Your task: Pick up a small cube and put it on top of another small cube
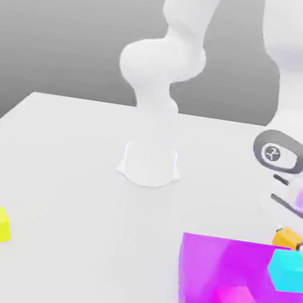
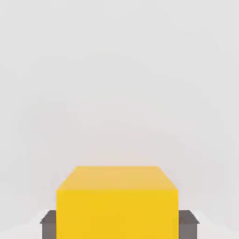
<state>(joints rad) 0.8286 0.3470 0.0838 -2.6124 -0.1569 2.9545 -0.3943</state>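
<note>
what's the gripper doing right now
Tool: closed on the orange cube, one finger on each side.

And here's the orange cube (image 2: 117,214), squarely between the two fingers of the tool (image 2: 117,229), and they're closed on it, one dark fingertip (image 2: 188,225) against each side! One face shows a strong, flat yellow-orange, and the narrower face beyond it comes up paler, its edges slanting inward. Past the cube it's all pale grey worktop (image 2: 116,84), smooth, with a faint warm tint close to the cube.
</note>
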